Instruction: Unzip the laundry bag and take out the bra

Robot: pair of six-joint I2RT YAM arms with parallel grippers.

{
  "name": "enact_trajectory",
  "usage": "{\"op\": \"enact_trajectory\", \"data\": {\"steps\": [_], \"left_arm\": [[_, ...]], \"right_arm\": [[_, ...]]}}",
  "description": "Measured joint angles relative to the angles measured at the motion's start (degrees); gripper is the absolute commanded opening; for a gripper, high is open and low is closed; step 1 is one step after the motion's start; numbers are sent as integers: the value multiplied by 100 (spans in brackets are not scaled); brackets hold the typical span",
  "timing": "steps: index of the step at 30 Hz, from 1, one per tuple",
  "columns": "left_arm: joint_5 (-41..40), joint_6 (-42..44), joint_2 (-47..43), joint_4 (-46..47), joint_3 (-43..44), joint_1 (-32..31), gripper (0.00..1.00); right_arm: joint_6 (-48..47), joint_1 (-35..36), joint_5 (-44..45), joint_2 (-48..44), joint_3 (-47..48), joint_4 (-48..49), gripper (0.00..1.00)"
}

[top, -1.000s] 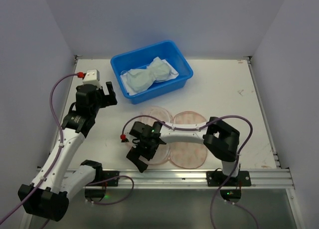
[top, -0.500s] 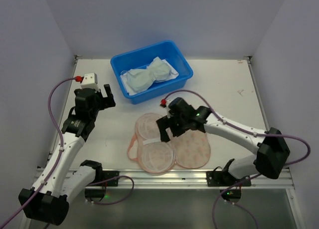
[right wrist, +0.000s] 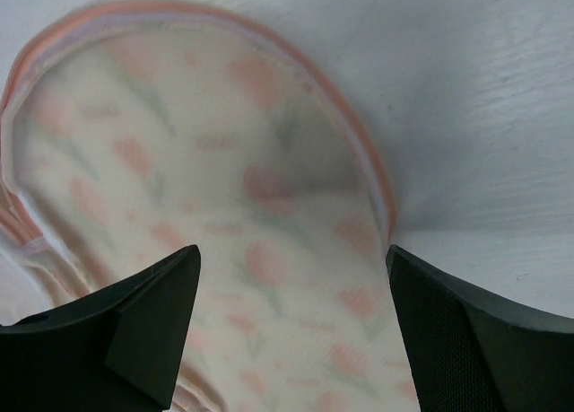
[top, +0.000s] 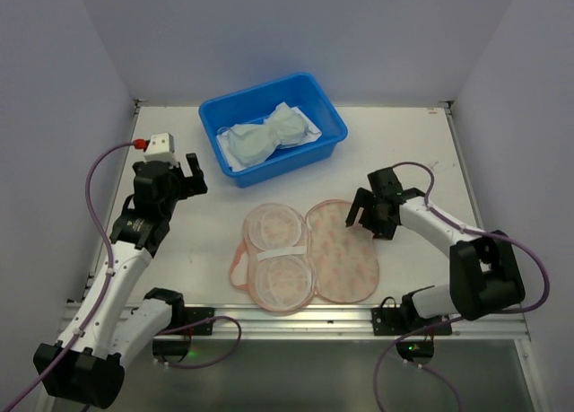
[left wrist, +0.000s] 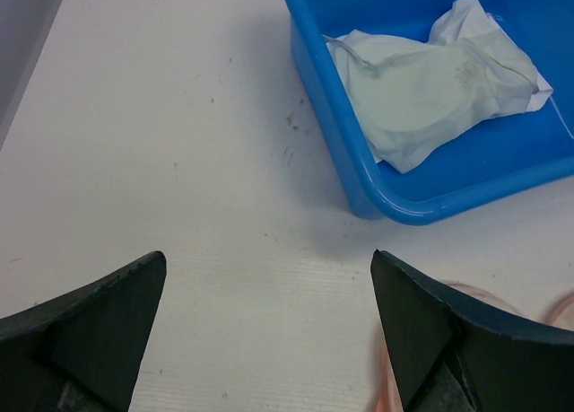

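The laundry bag (top: 309, 255) lies spread open and flat near the table's front edge: round mesh cups on its left half, floral fabric on its right. The pale mint bra (top: 267, 134) rests inside the blue bin (top: 334, 143); the left wrist view shows the bra (left wrist: 435, 80) too. My right gripper (top: 366, 219) hovers open over the far end of the bag's floral half (right wrist: 224, 161), with nothing between its fingers. My left gripper (top: 195, 174) hangs open over bare table left of the bin (left wrist: 359, 188), holding nothing.
White walls close in the table on the left, back and right. A metal rail (top: 314, 318) runs along the front edge by the arm bases. The bag's pink edge (left wrist: 556, 309) shows at the lower right of the left wrist view.
My right arm has swung from the bag's left side across it to its right end, uncovering the opened bag. Its jaws have narrowed slightly. The left arm has barely moved.
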Motion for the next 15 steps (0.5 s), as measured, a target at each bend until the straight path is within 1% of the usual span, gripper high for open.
{"op": "enact_trajectory", "data": {"steps": [5,6,8,9,11,13,14,15], "left_arm": [[52,0,-46,9,-9,2,100],[52,2,-57,9,-9,2,100],[52,2,-79,9,-11,2,100],[52,2,-94,11,-15,2,100],[52,2,-129,15,-39,2,100],[66,2,-142,33,-63,2,100],[68,2,-142,37,-68,2,100],[68,4,-140,39,-68,2,100]], "right_arm": [[201,-380,-20,262,0,120,84],[221,-380,-17,302,0,122,79],[247,-378,-13,374,-2,120,78],[243,-376,-13,380,-9,120,73],[219,-378,-44,398,-11,120,69],[168,-378,-142,514,-7,120,59],[160,-378,-170,560,31,79,52],[140,-378,-212,570,37,129,39]]}}
